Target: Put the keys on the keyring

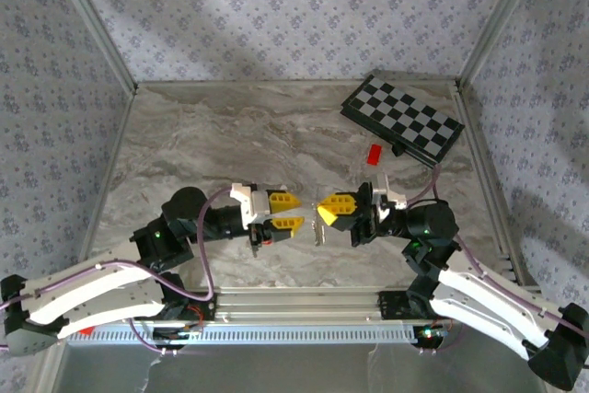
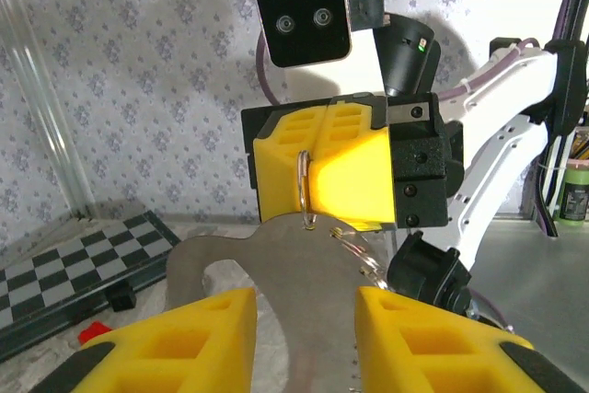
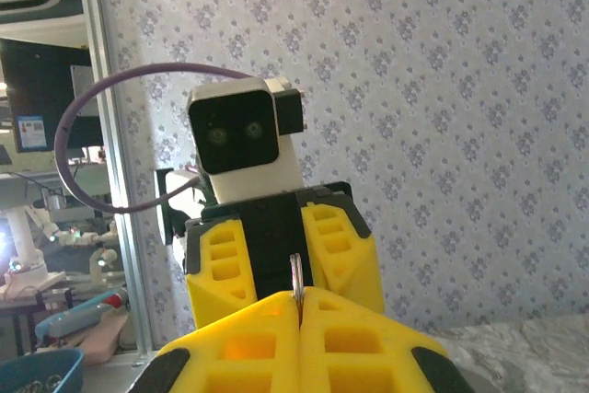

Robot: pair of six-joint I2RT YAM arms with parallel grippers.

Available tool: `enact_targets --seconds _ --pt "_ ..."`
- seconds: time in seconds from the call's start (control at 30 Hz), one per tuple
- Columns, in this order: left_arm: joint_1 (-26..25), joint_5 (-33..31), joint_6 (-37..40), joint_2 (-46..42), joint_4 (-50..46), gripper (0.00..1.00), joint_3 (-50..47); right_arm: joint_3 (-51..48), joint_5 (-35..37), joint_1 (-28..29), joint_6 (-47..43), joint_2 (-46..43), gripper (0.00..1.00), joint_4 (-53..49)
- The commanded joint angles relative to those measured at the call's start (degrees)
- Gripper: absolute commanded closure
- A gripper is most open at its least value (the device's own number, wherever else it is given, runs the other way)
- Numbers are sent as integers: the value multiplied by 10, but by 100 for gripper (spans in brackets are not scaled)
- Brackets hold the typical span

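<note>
The right claw [image 3: 297,306] is clamping the keyring [image 2: 302,181] upright above the table so the key [image 2: 294,283] is hanging from it by its hole, while the left claw [image 1: 293,211] is standing parted around the key, seemingly not pinching it.

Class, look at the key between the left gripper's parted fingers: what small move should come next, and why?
Probably ease the left gripper straight back. The key seems to hang from the keyring, which the right gripper pinches shut, and the left fingers stand apart beside it, not gripping.
</note>
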Motion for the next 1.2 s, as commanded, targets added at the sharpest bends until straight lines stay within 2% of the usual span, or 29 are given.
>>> enact_targets --seconds 0.0,0.2,0.47,1.17 --pt "-2 13 -14 7 67 66 -4 -1 -5 -2 20 2 100 53" --pt "-2 27 -22 22 88 66 3 -5 -8 -2 20 4 100 57" --pt "-2 34 -30 37 106 73 9 -5 -9 -2 19 9 100 59" --pt "-2 39 -30 65 121 83 27 -8 -20 -1 11 9 100 43"
